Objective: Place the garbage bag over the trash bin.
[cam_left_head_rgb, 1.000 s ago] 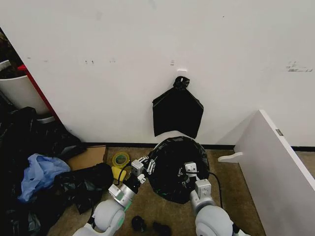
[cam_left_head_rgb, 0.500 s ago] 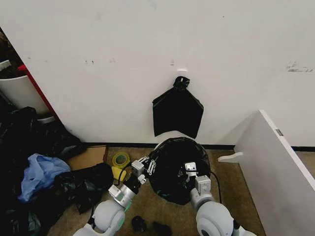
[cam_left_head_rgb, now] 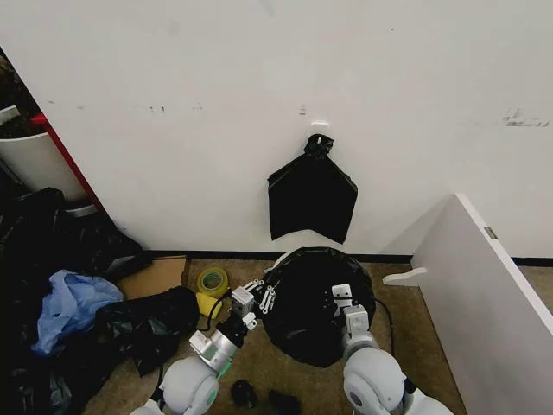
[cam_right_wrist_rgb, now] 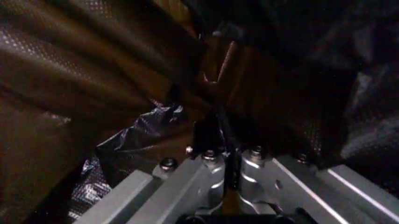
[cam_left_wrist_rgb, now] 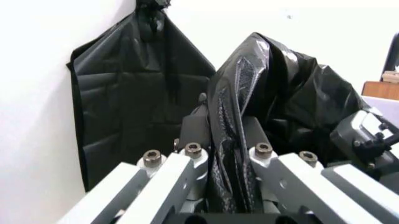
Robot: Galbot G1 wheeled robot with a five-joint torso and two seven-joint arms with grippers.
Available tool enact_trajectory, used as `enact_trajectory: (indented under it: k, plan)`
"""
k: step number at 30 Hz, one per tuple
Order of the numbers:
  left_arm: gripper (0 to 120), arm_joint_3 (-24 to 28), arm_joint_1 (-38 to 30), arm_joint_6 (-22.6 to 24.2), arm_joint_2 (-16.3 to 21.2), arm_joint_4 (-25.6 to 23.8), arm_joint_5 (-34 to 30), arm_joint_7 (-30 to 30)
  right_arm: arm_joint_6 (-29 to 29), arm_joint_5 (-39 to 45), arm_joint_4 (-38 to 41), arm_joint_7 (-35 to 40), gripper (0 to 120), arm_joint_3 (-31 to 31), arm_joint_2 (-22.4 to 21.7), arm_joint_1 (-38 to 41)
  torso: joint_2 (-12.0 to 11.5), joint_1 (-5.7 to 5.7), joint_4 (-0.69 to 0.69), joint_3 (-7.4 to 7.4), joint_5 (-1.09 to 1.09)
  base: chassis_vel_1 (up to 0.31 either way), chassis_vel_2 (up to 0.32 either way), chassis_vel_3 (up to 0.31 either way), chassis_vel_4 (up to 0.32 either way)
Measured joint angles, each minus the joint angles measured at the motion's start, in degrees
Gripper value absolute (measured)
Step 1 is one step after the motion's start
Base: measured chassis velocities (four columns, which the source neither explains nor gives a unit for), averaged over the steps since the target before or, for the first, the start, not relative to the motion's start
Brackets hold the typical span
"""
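Garbage bag (cam_left_head_rgb: 313, 298) sits over the trash bin (cam_left_head_rgb: 280, 258), on the floor by the far wall; just a sliver of white rim shows at far left. My left gripper (cam_left_head_rgb: 257, 295) pinches a fold of the bag's left edge. My right gripper (cam_left_head_rgb: 340, 304) is clamped on film at the right side. Flat black bag bunch (cam_left_head_rgb: 311, 199) hangs on the wall behind. Yellow tape roll (cam_left_head_rgb: 211, 281) left of the bin.

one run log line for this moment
left gripper: shut on garbage bag | right gripper: shut on garbage bag | trash bin: nearly covered
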Motion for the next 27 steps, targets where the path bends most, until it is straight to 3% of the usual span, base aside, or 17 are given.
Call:
enact_trajectory:
  k: [4, 9, 16, 19, 27]
  plan:
    - [5, -0.4, -0.2, 0.0, -0.4, 0.6, -0.1, -0.2, 4.8, -4.0, 0.4, -2.5, 0, 0.3, -0.2, -1.3, 0.0, 0.0, 0.0, 0.0, 0.0, 0.0, 0.0, 0.0, 0.0]
    - [5, -0.5, -0.4, 0.0, -0.8, 1.2, -0.2, -0.4, 7.0, 1.0, 4.5, -4.8, 0, -1.6, -0.5, -2.6, 0.0, 0.0, -0.01, 0.0, -0.01, 0.0, 0.0, 0.0, 0.0]
    - [5, -0.1, -0.4, 0.0, -0.8, 0.9, -0.2, 0.2, 2.6, 10.6, 6.0, -3.7, 0, -3.2, 0.3, -0.6, 0.0, 0.0, 0.0, 0.0, -0.01, 0.0, 0.0, 0.0, 0.0]
    - [5, 0.2, -0.6, -0.9, -0.9, 0.5, -0.2, 1.6, -3.5, 16.3, 5.2, -0.5, 0, -3.1, 0.9, 0.8, 0.0, 0.0, 0.0, 0.0, -0.01, 0.0, 0.0, 0.0, 0.0]
    - [5, 0.2, -0.6, -2.3, -0.7, 0.0, -1.4, 5.4, -7.6, 14.8, 2.5, 1.5, 0, -3.0, 2.0, 2.0, 0.0, 0.0, 0.0, 0.0, -0.01, 0.0, 0.0, 0.0, 0.0]
